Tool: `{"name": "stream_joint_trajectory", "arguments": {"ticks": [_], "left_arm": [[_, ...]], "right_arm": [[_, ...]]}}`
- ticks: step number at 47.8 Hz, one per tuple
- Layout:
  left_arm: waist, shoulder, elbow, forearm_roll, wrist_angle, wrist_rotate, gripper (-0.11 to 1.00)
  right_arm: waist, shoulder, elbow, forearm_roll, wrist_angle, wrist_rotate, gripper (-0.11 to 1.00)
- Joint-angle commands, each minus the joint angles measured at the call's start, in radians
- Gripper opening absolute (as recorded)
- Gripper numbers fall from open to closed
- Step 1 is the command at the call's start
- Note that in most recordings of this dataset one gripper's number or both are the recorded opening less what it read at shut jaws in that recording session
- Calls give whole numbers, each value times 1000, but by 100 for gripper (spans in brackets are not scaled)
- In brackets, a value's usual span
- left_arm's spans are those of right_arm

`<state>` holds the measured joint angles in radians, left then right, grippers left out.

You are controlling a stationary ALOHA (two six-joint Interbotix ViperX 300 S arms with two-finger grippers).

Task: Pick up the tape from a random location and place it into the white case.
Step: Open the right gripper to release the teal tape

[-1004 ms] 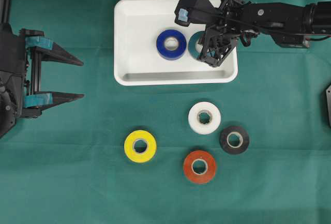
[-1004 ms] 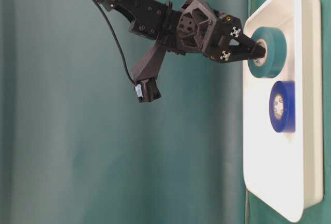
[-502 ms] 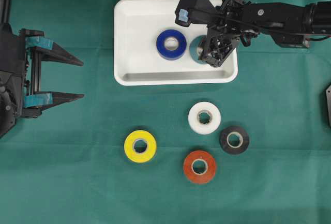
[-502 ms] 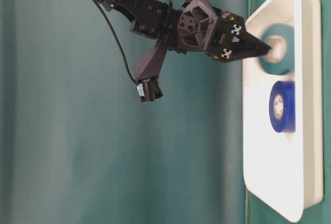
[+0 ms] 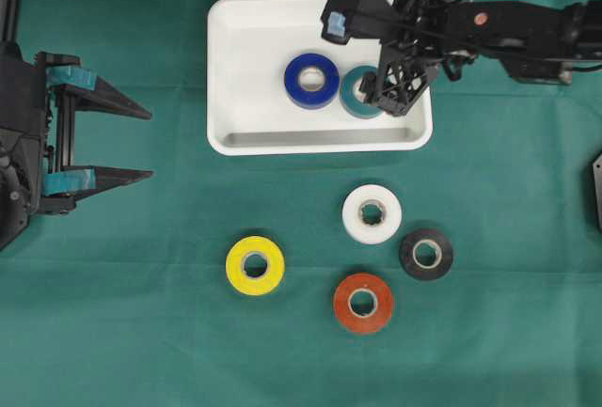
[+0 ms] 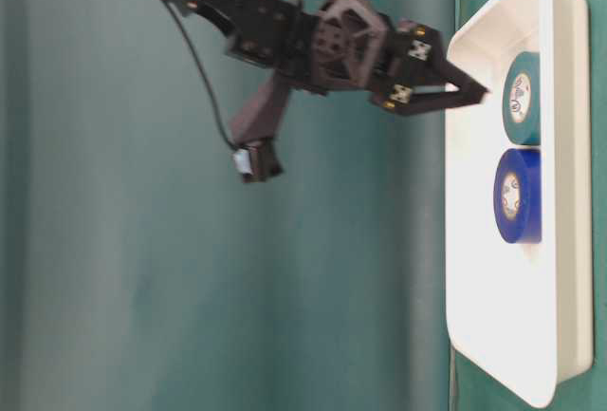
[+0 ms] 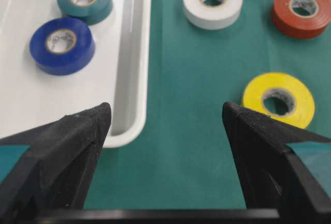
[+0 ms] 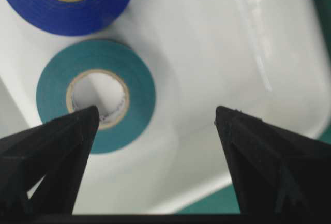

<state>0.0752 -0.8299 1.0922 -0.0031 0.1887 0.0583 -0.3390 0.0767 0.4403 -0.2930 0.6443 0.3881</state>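
Note:
The white case [image 5: 218, 69] holds a teal tape [image 5: 356, 95] lying flat beside a blue tape [image 5: 311, 80]. My right gripper [image 5: 388, 101] hovers just above the teal tape [image 8: 134, 94], open, with nothing between its fingers. From the side, the right gripper [image 6: 479, 88] is clear of the teal tape [image 6: 524, 98] and of the blue tape [image 6: 517, 196]. My left gripper [image 5: 146, 144] stands open at the far left, empty, its tips [image 7: 166, 111] over bare cloth near the case's corner [image 7: 132, 79].
On the green cloth in front of the case lie a white tape [image 5: 372, 214], a black tape [image 5: 426, 254], a red tape [image 5: 363, 303] and a yellow tape [image 5: 255, 265]. The right arm stretches in from the right edge.
My right gripper opened and let go of the teal tape, which dropped flat onto the case floor. The gripper lifted slightly. The left arm stayed still.

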Motion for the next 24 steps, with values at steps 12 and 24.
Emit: {"name": "stream_joint_trajectory", "arguments": {"ticks": [12, 24], "left_arm": [[2, 3, -11, 0, -9, 0, 85], [2, 3, -11, -2, -9, 0, 85]], "right_arm": [[-2, -178, -57, -34, 126, -9, 88], [2, -235, -46, -40, 129, -6, 88]]}}
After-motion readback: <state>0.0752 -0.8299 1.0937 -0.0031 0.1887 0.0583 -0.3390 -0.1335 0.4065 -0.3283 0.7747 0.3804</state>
